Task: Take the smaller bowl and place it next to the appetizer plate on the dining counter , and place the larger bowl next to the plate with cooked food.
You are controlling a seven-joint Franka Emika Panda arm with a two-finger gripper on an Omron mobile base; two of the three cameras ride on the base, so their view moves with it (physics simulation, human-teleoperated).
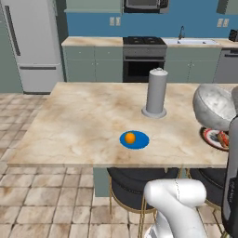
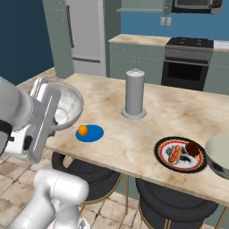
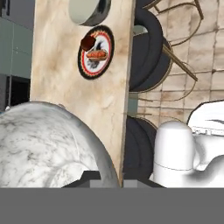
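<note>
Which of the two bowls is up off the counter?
The marbled white bowl at the gripper; the plain grey bowl rests on the counter beside the hot-dog plate.

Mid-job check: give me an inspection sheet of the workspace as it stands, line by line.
Surface: marble dining counter, bare around the items.
Job's things: marbled bowl held up in the air at the gripper, above the counter's near edge; second bowl resting on the counter beside the plate of cooked food; blue plate with an orange ball of food on it, nothing set beside it yet.
Clutter: grey paper towel holder standing upright mid-counter.
Gripper: at the marbled bowl's rim, holding it.
Cables: nothing seen.
Surroundings: black stools under the counter; fridge, oven and sink behind.
</note>
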